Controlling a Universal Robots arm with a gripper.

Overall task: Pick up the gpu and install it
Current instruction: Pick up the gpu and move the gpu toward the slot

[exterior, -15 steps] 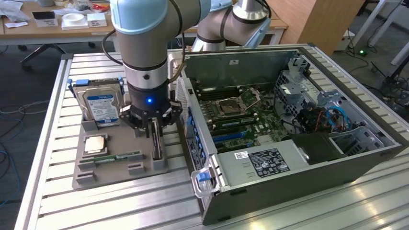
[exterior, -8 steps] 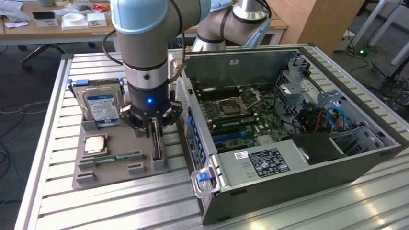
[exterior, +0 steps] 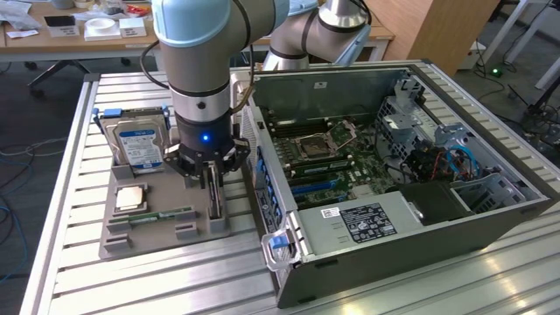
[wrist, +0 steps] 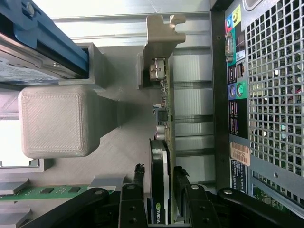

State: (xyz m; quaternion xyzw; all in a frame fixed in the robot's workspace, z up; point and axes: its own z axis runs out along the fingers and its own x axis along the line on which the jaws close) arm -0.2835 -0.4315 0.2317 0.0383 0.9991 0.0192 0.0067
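Surface: slatted aluminium table (exterior: 131,289) carries open grey steel computer case (exterior: 411,243) lying just beside grey plastic parts tray (exterior: 166,231); narrow gap between. On edge in tray slot nearest case: thin dark gpu card with silvery end bracket (wrist: 166,102). Jaws of black two-finger gripper (wrist: 160,187) partly closed, clamped against both card faces. Case labels unreadable.

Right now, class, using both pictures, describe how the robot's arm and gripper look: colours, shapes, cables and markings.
The arm is made of round grey metal tubes with pale blue joint caps. A black cable runs alongside it. A small blue light glows on its black end. The gripper is black, built of jointed bars with round pivot pins.
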